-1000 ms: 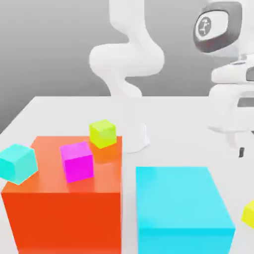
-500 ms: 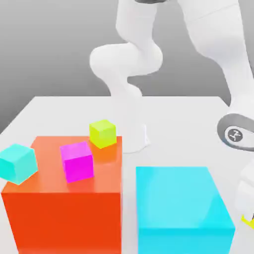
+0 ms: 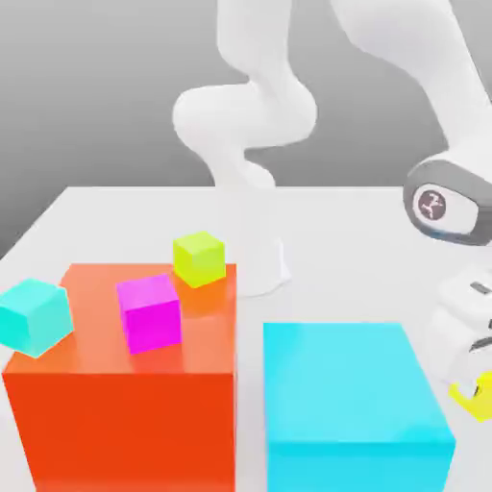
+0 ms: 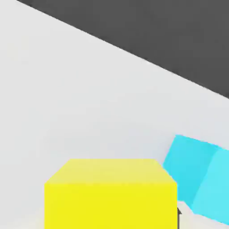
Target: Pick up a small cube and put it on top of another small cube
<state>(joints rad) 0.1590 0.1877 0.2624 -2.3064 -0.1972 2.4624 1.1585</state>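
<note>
Closed around the small yellow cube (image 3: 475, 402), my hand (image 3: 473, 392) sits low at the exterior view's right edge, just beside the big cyan block (image 3: 354, 404). From my hand's own camera the cube (image 4: 111, 193) looms close, with the cyan block (image 4: 201, 179) near it on the white surface (image 4: 80, 103). Over at the exterior view's left stands a big orange block (image 3: 125, 404) (a magenta cube (image 3: 150, 313) and a lime cube (image 3: 199, 258) rest on top), with a small cyan cube (image 3: 35, 317) at its left corner.
</note>
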